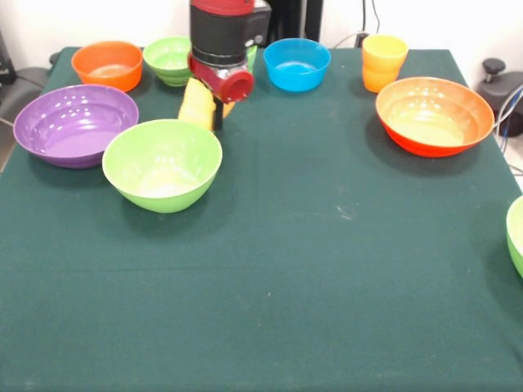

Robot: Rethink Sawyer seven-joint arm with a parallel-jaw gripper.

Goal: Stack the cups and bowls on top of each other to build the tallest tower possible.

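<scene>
The gripper (214, 110) hung near the desk's far edge, left of centre, with a yellow cup (198, 104) tilted between its fingers, long axis leaning off upright. Just before it sat a large green bowl (163, 165), and a purple bowl (75, 124) lay by the left edge. An orange-yellow cup (384, 62) stood upright toward the far right corner, beside an orange-red bowl (434, 115).

Showing four large bowls: one purple (75, 124), one orange-red (434, 114), and two light green, one beside the purple (162, 164) and one cut off at the right edge (516, 234). Showing three small bowls at the far side: orange (107, 64), light green (168, 59), blue (297, 63). Showing three cups: an orange-yellow one (383, 61), a yellow one (198, 104) and a light green one mostly hidden behind the gripper.
</scene>
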